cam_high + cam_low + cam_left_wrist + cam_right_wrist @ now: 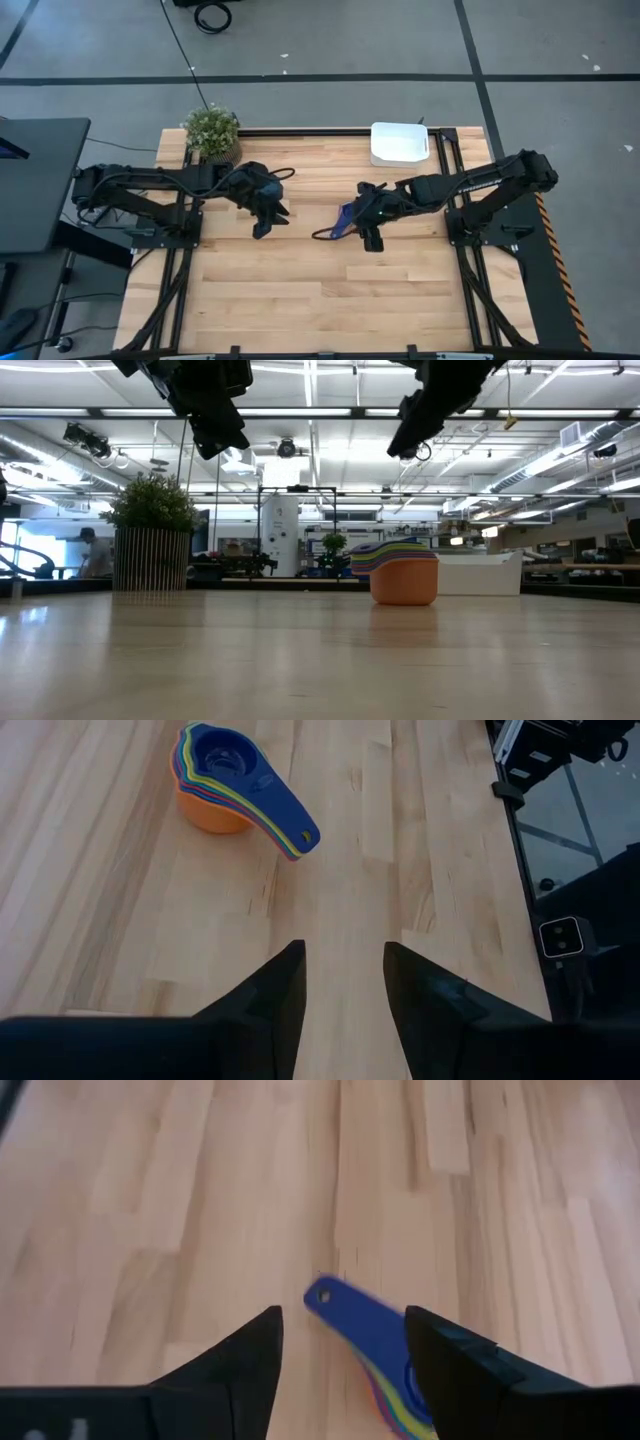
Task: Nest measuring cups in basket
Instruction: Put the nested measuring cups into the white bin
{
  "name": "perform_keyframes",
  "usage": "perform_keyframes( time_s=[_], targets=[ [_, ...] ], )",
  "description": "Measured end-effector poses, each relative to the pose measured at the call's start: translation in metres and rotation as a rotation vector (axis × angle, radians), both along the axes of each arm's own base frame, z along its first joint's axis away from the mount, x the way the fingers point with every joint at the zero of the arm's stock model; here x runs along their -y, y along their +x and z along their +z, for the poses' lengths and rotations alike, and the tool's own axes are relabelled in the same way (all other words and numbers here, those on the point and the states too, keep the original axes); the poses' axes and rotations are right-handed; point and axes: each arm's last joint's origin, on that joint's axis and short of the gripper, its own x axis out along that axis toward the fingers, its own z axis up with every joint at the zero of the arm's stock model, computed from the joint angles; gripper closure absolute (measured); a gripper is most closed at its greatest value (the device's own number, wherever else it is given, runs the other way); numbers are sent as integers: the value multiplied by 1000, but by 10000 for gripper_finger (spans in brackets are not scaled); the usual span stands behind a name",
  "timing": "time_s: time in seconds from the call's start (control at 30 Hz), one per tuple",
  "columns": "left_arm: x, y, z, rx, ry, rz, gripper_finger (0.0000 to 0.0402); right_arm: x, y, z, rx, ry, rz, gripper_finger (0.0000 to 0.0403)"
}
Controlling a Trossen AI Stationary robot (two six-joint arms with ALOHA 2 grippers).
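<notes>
The measuring cups [225, 780] sit nested in one stack on the wooden table, the orange cup [404, 582] at the bottom and a dark blue one on top, with their flat handles [365, 1330] fanned out to one side. My right gripper [371, 238] hangs open above the table just right of the stack [343, 220]; the handles' ends show between its fingers in the right wrist view. My left gripper [266, 224] hovers open to the stack's left, well above the table. The white basket [400, 143] stands at the far edge.
A potted green plant [211, 130] stands at the far left corner of the table. Dark rails run along both sides [455, 200]. Bare wood stretches across the near half of the table [320, 300]. In the low view both arms hang high above the tabletop.
</notes>
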Motion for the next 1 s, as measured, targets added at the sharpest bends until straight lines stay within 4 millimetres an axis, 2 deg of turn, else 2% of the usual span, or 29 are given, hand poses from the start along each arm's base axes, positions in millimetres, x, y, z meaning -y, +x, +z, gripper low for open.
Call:
perform_keyframes(
  time_s=[0.23,0.43,0.6,0.73,1.0],
  targets=[
    [0,0,0,0,0,0,260,-2,0,1,8,1,6,160],
    [0,1,1,14,1,0,260,-4,-2,-2,1,-61,-58,80],
    [0,2,2,23,2,0,260,-4,-5,-23,-12,-82,-61,21],
    [0,2,2,23,2,0,260,-1,-6,-32,6,-156,-105,9],
    [0,2,2,23,2,0,260,-1,-10,-46,-15,-222,8,11]
  ],
)
